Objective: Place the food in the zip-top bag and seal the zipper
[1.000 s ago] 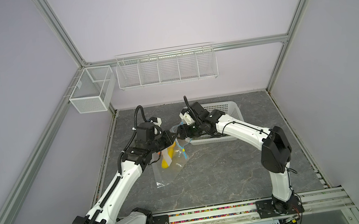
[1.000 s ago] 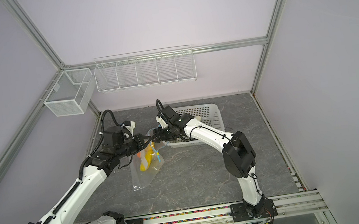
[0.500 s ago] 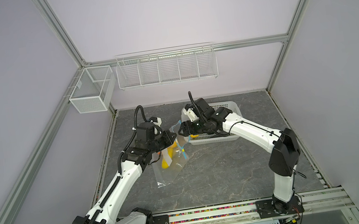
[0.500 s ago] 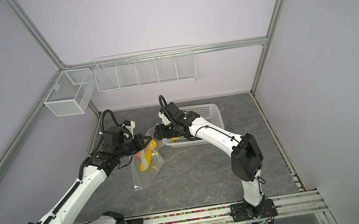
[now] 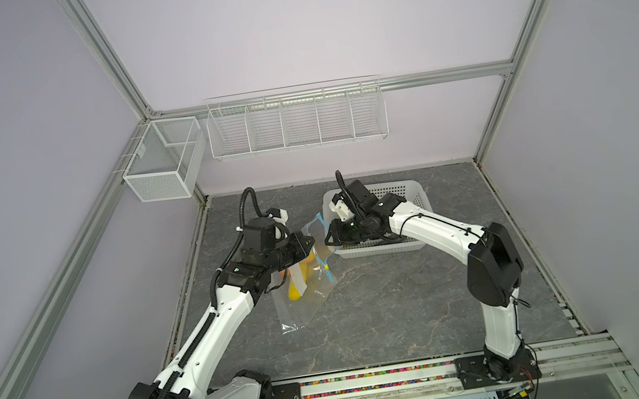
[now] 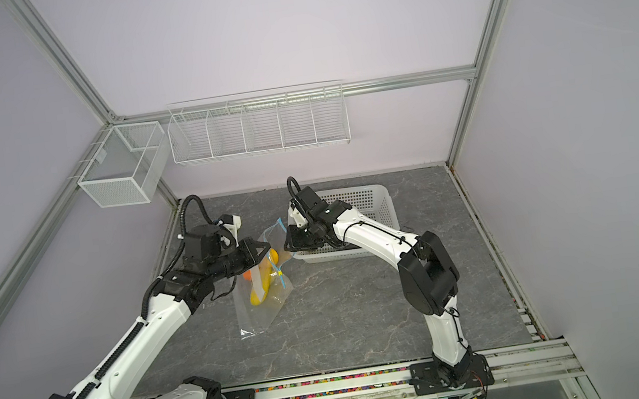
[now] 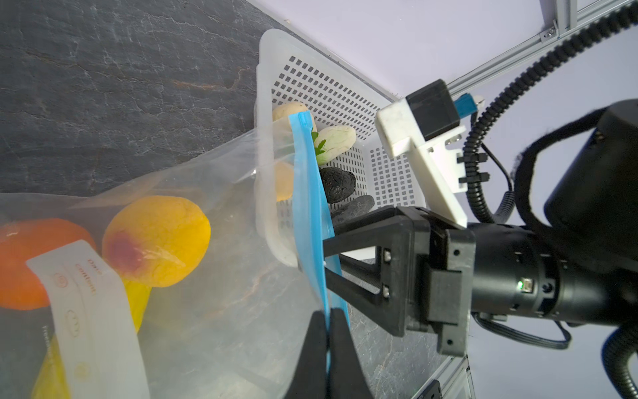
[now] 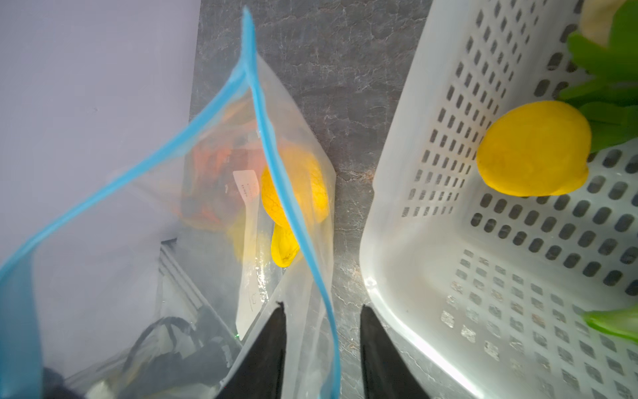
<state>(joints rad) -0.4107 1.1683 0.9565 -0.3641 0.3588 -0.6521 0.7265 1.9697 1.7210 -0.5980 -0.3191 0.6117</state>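
One zipper (image 7: pixel 307 193) lip sits pinched in the left fingers (image 7: pixel 312 352), likely to prop the zip-top bag (image 5: pixel 302 303) open for loading. The right fingers (image 8: pixel 269 352), spread, straddle the other lip.

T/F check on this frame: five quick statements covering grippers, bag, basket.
1. The left gripper has its jaws shut on the zipper. True.
2. The bag is empty. False: an orange and yellow fruit lie inside.
3. A lemon lies in the basket. True.
4. The zipper is sealed. False: its two strips gape apart.
5. The right gripper holds a lemon. False: its jaws stand apart, straddling one lip of the bag.
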